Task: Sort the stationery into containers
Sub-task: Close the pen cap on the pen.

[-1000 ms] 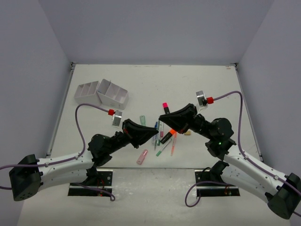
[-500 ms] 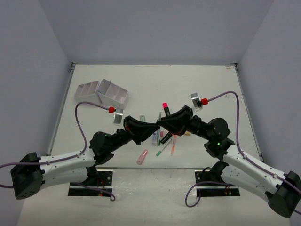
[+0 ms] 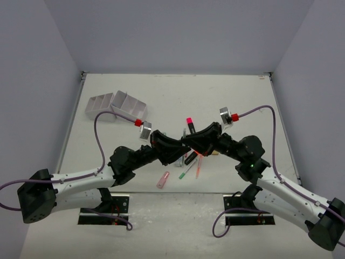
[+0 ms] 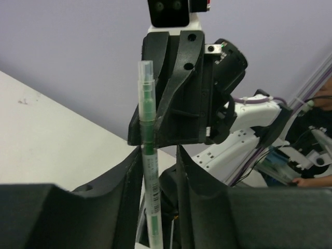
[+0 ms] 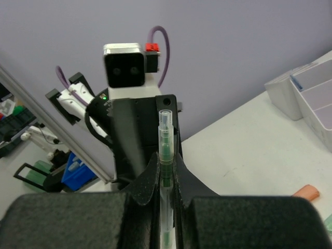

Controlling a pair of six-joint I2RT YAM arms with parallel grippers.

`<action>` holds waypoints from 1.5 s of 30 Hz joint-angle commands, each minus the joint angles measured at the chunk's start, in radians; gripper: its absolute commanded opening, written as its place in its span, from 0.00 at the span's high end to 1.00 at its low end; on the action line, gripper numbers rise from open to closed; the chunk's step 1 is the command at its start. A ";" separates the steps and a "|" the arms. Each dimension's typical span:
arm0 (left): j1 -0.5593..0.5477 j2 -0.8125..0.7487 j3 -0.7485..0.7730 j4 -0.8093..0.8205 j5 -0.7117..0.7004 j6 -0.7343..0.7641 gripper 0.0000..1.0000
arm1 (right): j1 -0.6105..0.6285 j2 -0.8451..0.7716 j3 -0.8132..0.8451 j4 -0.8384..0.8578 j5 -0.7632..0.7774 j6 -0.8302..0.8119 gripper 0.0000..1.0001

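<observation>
Looks like a mid-air handoff over the middle of the surface [image 3: 226, 91] — right fingers [image 5: 148, 181] pinch the slim clear green-ink plastic pen [image 5: 165, 171], left fingers [image 4: 124, 181] spread loosely around it — next the right needs to back away cleanly before the pen heads to the white plastic organiser [image 3: 116, 105], far left.

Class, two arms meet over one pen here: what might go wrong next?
1. The left pincer stands open around the pen, so only the shut right pincer holds it; the thin pen may slip.
2. The organiser sits far to the left, a long carry for the left pincer.
</observation>
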 commanded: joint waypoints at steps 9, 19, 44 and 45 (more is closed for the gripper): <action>-0.002 0.025 0.007 0.012 0.077 0.016 1.00 | 0.008 -0.025 0.075 -0.034 0.032 -0.043 1.00; -0.001 -0.041 0.021 -0.088 0.117 0.104 1.00 | 0.008 -0.049 0.123 -0.170 0.049 -0.111 0.48; -0.001 -0.031 0.076 -0.167 0.095 0.123 1.00 | 0.008 -0.008 0.197 -0.347 0.006 -0.172 0.87; -0.001 -0.031 0.079 -0.172 0.089 0.122 1.00 | 0.008 -0.009 0.189 -0.341 0.005 -0.171 0.91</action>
